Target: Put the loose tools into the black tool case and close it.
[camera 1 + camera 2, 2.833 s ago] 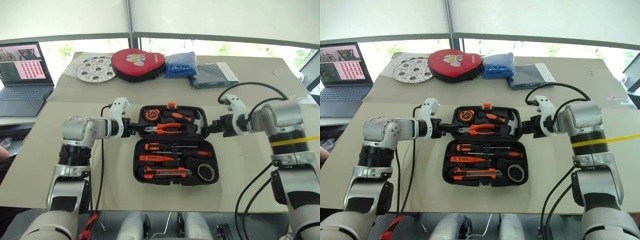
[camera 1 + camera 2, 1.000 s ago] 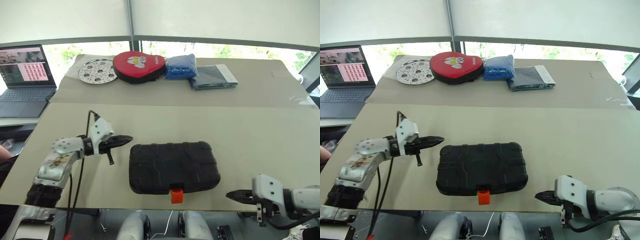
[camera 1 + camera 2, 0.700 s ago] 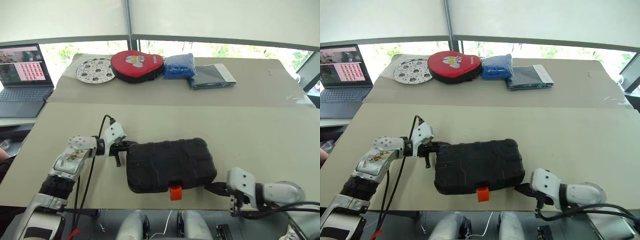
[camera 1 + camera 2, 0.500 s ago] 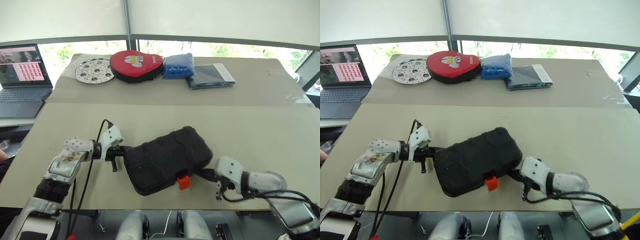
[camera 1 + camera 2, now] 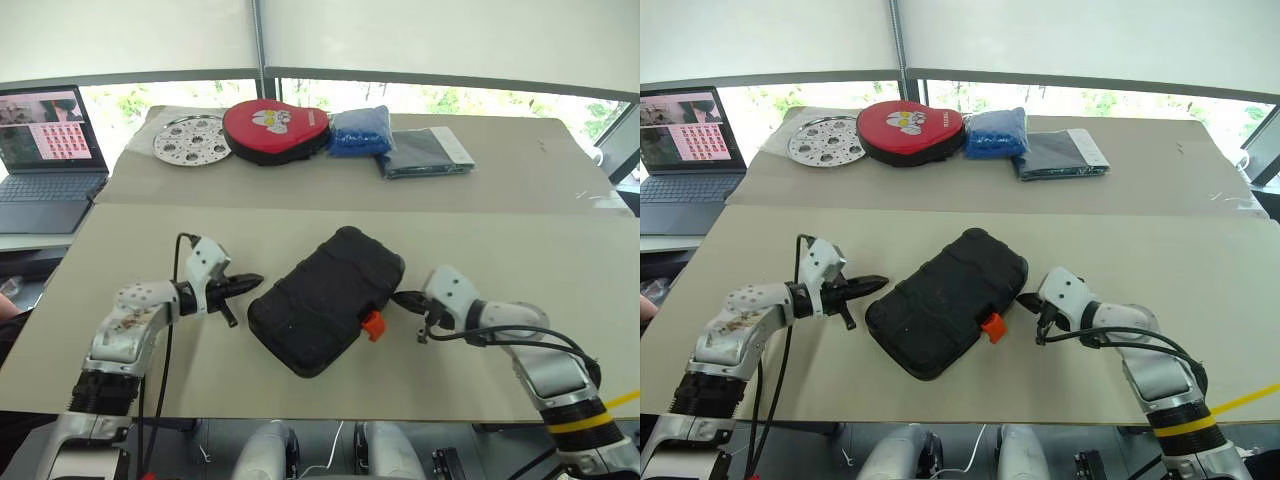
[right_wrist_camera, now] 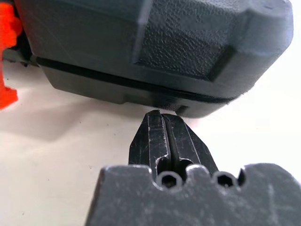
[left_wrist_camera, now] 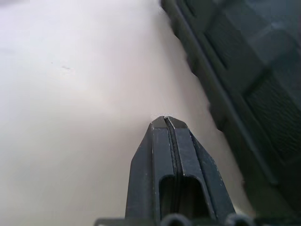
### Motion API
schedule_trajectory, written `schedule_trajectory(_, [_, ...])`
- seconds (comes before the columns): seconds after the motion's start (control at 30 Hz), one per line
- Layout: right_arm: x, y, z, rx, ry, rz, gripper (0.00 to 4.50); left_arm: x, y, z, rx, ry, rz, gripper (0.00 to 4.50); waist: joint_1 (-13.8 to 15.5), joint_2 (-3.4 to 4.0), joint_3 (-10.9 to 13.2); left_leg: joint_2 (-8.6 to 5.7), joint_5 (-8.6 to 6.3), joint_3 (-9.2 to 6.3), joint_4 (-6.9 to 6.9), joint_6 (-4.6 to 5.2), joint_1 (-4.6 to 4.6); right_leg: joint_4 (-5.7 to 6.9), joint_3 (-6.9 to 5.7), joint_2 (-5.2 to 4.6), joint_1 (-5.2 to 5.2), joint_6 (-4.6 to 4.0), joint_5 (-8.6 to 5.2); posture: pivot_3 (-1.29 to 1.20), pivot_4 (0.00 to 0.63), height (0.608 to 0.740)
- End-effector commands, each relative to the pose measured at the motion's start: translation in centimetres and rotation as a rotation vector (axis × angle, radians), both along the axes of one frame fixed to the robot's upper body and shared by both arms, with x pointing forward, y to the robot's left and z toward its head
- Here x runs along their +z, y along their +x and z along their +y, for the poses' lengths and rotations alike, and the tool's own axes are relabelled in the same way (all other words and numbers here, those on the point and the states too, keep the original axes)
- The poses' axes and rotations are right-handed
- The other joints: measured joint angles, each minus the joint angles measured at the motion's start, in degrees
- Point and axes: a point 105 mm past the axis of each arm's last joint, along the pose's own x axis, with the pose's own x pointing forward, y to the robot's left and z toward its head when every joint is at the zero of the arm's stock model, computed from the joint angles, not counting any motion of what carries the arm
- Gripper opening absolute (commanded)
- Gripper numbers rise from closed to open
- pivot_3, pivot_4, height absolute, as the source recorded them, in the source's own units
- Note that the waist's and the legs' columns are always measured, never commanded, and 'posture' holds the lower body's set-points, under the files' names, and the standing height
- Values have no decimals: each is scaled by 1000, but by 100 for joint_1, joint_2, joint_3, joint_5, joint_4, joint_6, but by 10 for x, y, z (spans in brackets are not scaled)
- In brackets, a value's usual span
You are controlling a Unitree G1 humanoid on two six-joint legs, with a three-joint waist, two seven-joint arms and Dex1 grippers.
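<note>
Near the front of the worktop, the black tool case is lying shut and skewed, orange latch facing the right pincer. Both pincers are staying clenched and empty, the left pincer beside its left corner. Probably only latching is remaining.

You see the black tool case shut and lying flat on the counter, turned diagonally, its ribbed lid up and its small orange latch at the near-right edge.
</note>
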Motion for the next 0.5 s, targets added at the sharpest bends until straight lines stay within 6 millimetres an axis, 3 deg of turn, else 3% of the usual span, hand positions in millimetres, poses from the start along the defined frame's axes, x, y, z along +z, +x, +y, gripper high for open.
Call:
schedule_trajectory(0.03, [21, -14, -20, -8, 29, -6, 35, 38, 1, 3, -76, -60, -85, 37, 20, 0, 0, -1, 0, -1, 0, 0, -3, -3, -5, -2, -1, 1, 0, 0, 150, 740])
schedule_trajectory(0.13, [20, -42, -18, 53, 53, 83, 35, 58, -7, -19, -221, -62, -106, 37, 49, 0, 0, -1, -1, -5, 0, 2, -11, -9, -16, -4, 1, 2, 0, 0, 150, 740])
schedule_trajectory(0.27, [7, -73, -6, 127, 23, 203, 35, 65, -16, -56, -366, -50, -122, 37, 31, 1, 0, -2, -2, -9, 1, 3, -10, -13, -21, -4, 8, 4, 0, 0, 150, 740])
schedule_trajectory(0.4, [-1, -76, 4, 130, 16, 197, 35, 62, -18, -84, -440, -38, -117, 37, -5, -1, 1, -5, -2, -3, 3, 4, 2, -10, 1, 4, 12, 6, 1, 0, 150, 740])
schedule_trajectory(0.5, [-1, -70, 12, 124, 33, 179, 35, 47, -19, -103, -496, 35, -120, 37, 4, -2, 1, -4, -1, -4, 3, 2, 4, -7, 4, 9, 11, 6, 1, 0, 150, 740])
